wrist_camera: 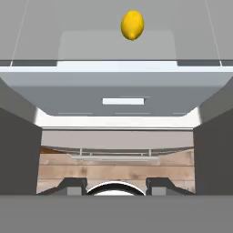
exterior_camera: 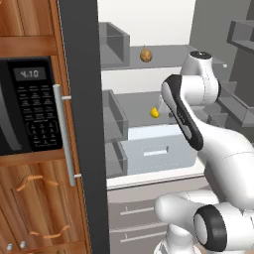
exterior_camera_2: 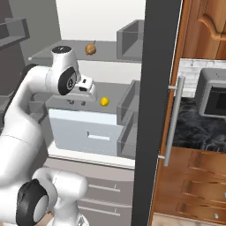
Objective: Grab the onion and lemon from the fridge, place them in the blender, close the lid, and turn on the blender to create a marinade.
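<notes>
The fridge stands open, its dark grey door (exterior_camera: 82,99) swung to the left. The tan-brown onion (exterior_camera: 145,54) (exterior_camera_2: 91,48) rests on the upper shelf. The yellow lemon (exterior_camera: 155,113) (exterior_camera_2: 104,101) (wrist_camera: 132,25) lies on the middle shelf, further in. My gripper (exterior_camera_2: 77,103) (wrist_camera: 116,185) hangs pointing down in front of that shelf, above the pale drawer. It is a little nearer than the lemon and to its left in the right base view. Its fingertips (wrist_camera: 75,184) stand apart with nothing between them: open. The blender is out of view.
A pale drawer (exterior_camera: 158,154) (exterior_camera_2: 86,130) juts out below the lemon's shelf. Grey bins (exterior_camera: 116,116) line the fridge's inside. A black microwave (exterior_camera: 25,104) sits in wooden cabinets beside the door. The door's silver handle (exterior_camera: 64,134) runs vertically.
</notes>
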